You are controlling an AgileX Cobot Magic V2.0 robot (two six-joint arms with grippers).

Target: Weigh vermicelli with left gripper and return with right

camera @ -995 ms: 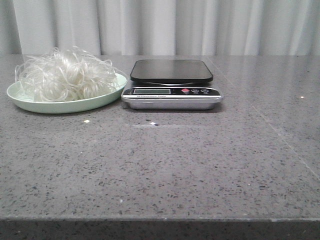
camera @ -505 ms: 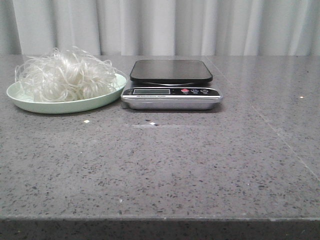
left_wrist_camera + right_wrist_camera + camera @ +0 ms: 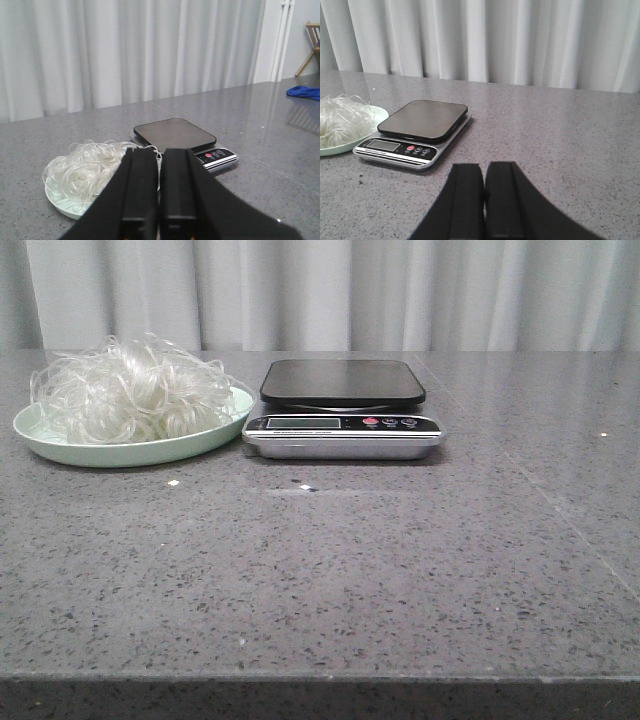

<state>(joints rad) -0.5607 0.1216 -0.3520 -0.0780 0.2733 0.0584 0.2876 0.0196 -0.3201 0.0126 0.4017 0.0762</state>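
The vermicelli [image 3: 130, 390], a fluffy clump of translucent white strands, lies in a pale green plate [image 3: 190, 448] at the far left of the table. It also shows in the left wrist view [image 3: 85, 170] and in the right wrist view [image 3: 337, 120]. A kitchen scale [image 3: 343, 410] with a bare black platform stands right of the plate. My left gripper [image 3: 160, 152] is shut and empty, well short of the plate. My right gripper [image 3: 485, 167] is shut and empty, short of the scale [image 3: 415, 132]. Neither gripper shows in the front view.
A grey speckled stone table [image 3: 330, 570] runs to a white curtain [image 3: 330, 290] at the back. A blue cloth [image 3: 305, 92] lies far off to the right in the left wrist view. Small white crumbs [image 3: 173, 482] lie in front of the plate.
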